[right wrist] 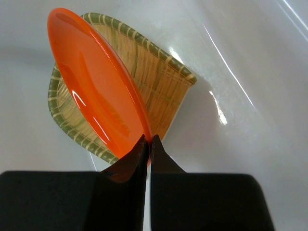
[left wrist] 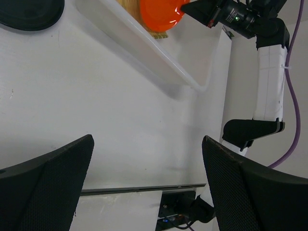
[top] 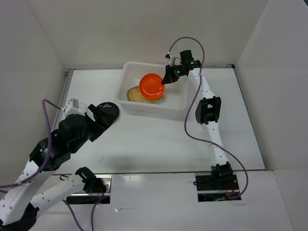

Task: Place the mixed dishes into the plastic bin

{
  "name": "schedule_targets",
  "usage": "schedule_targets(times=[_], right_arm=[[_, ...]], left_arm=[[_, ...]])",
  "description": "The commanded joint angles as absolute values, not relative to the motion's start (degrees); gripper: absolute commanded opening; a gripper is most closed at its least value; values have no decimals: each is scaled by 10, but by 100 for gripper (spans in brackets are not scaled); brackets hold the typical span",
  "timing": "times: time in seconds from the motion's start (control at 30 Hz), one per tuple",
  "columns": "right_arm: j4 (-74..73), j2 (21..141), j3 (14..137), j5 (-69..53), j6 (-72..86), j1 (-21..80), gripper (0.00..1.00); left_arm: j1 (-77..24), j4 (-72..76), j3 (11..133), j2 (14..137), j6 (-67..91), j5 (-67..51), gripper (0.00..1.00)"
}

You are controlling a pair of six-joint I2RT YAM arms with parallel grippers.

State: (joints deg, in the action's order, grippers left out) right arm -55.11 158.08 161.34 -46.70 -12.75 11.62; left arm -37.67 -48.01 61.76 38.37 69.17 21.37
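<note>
The translucent white plastic bin [top: 175, 103] stands at the back middle of the table. The tan woven bamboo tray [top: 131, 95] lies inside it, also in the right wrist view [right wrist: 154, 77]. My right gripper [top: 168, 79] is shut on the rim of the small orange plate [top: 151, 86], holding it tilted above the tray; the right wrist view shows the plate [right wrist: 96, 91] pinched at its edge by the gripper [right wrist: 148, 144]. The round black plate [top: 111, 111] lies left of the bin, partly under my left gripper [top: 103, 120], which is open and empty. No clear cups show.
White walls enclose the table on the left, back and right. The right arm [top: 207, 110] stretches along the right side of the table to the bin. The bin's long near wall [left wrist: 144, 48] shows in the left wrist view.
</note>
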Motion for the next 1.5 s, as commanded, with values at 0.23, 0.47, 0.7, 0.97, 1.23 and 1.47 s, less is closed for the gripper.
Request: schedule_targets(times=[0.23,0.47,0.7,0.97,1.23,1.47], right_arm=[[-515,1597,1658,-439,-114,161,9],[-514,1602,1670,-403,-109,161,31],[-526,1551,1703,-386,-114,161,99],[-561,1331,1601,-362,-140,150,99],[-625,1151,1457,-295,-231,138,99],[-673,1057,1372,-239,-243,103,99]], left_arm=[[-374,-482,618,373,715,223,99],[-374,-470,602,357,715,223,99],[-374,-475,602,357,698,243,99],[-374,-564,624,451,727,329,99],[-368,-501,440,320,873,351,99],[-368,-428,312,250,955,381,99]])
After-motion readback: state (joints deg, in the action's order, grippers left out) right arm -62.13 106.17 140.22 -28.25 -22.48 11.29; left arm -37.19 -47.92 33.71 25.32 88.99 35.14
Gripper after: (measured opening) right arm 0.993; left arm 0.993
